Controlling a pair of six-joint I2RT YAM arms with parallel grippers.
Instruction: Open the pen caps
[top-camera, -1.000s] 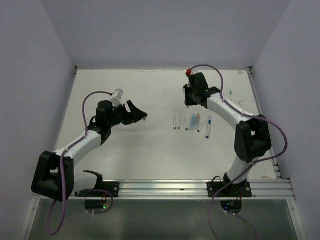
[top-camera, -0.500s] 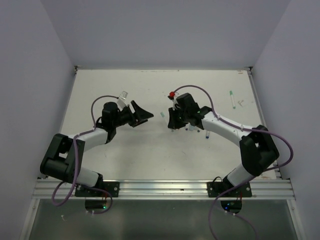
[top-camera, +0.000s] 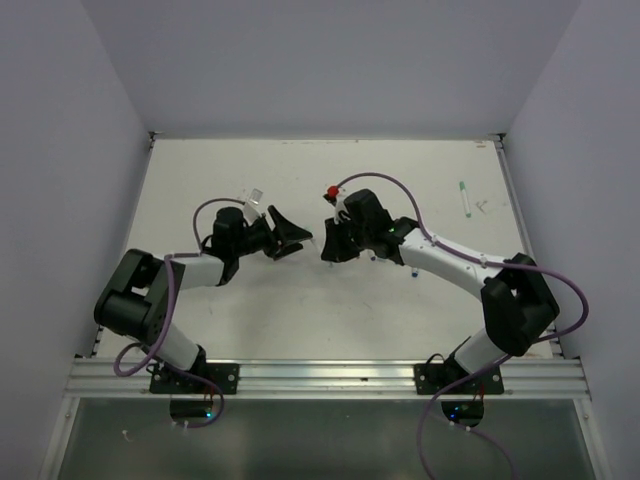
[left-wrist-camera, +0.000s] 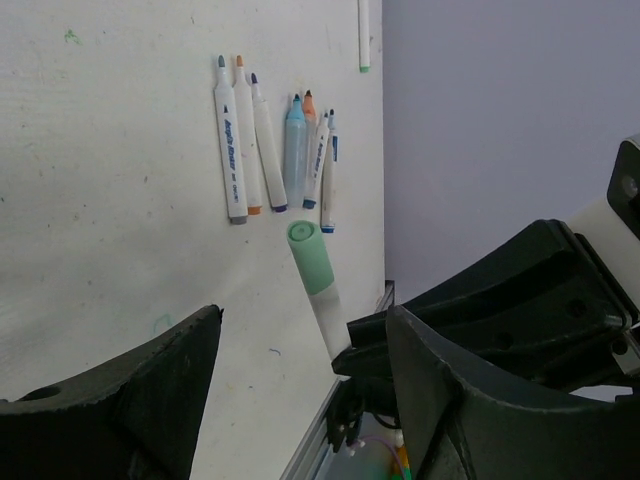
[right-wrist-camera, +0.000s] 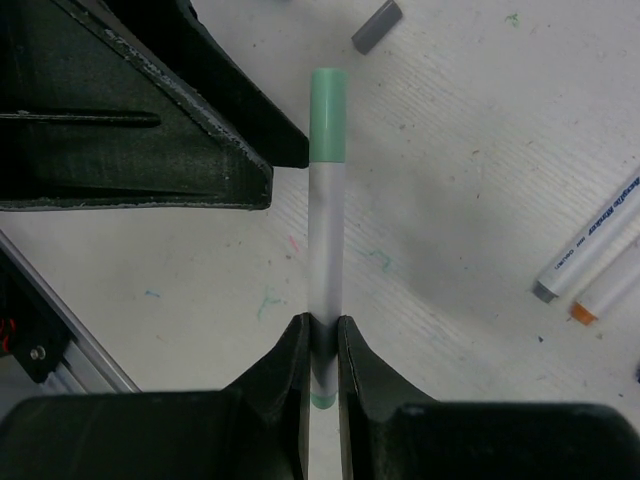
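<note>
**Green-capped pen held out between the arms; cap not yet gripped.**

I find the right gripper (right-wrist-camera: 322, 330) clenched on the tail of one pen's white barrel (right-wrist-camera: 326, 240), which points straight out ahead of its fingers. I judge this leaves the far end free for the other arm. The green cap (right-wrist-camera: 328, 115) is seated on that far end: a stubby, pale-green cylinder with no damage visible. The left gripper (left-wrist-camera: 302, 318) stands released with its jaws spread wide. The cap is just ahead of its fingertips and I see no contact, so it looks ready to close and pull. The other pens (left-wrist-camera: 270, 150) lie in a row on the table (left-wrist-camera: 100, 200) beyond the left gripper, several with bare tips.
</note>
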